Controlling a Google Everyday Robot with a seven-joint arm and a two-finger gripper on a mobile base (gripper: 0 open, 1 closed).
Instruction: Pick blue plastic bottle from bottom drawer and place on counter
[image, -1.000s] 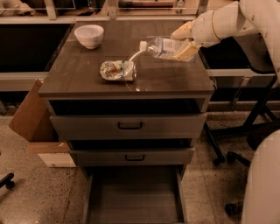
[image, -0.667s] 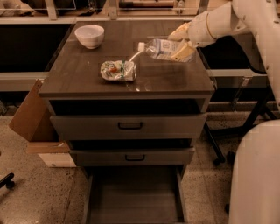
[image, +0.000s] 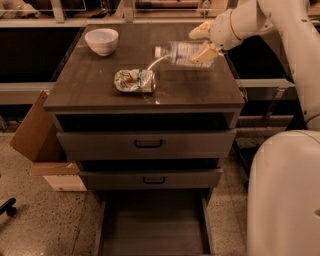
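In your camera view, the gripper (image: 202, 43) is letting go of the blue plastic bottle (image: 181, 53) at its base end. The bottle is on its side, cap pointing left, over the counter (image: 95, 87) near the right rear corner. A snack packet (image: 134, 81) is lying mid-counter, and a white bowl (image: 102, 41) is sitting by the left rear corner. The bottom drawer (image: 152, 227) is standing pulled open.

Gripper (image: 202, 44) and bottle (image: 179, 53) over right rear of counter (image: 192, 92), perhaps touching; packet (image: 134, 81) to their left, bowl (image: 101, 41) rear left.
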